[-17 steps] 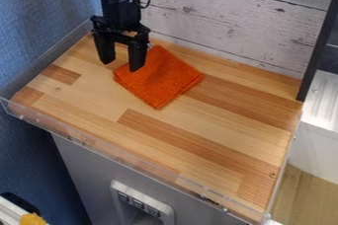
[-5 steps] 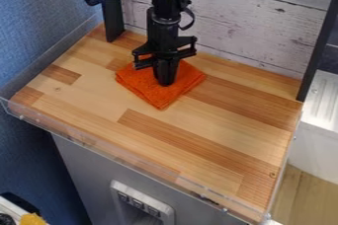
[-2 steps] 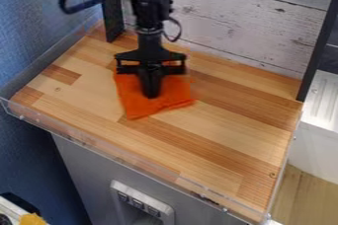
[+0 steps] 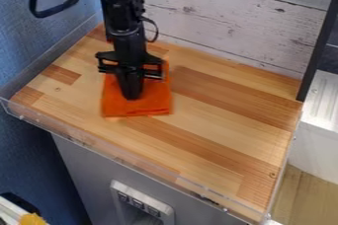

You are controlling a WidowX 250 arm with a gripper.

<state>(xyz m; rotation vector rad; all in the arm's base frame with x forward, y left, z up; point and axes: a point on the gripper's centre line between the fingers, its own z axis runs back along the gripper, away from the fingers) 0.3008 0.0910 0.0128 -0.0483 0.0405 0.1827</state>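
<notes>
Wooden counter (image 4: 218, 135) below, the closed hand (image 4: 132, 95) pinches orange cloth (image 4: 137, 107).

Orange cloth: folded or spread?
Folded: the orange cloth lies as a compact square under the gripper, with stacked layers showing along its near edge.

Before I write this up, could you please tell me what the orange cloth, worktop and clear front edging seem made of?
The orange cloth looks like matte fabric: soft edges, no shine. The worktop looks like smooth wood, from its grain and varied strips, possibly laminate. The clear front edging seems glossy plastic, transparent with highlights, but could be glass.
</notes>
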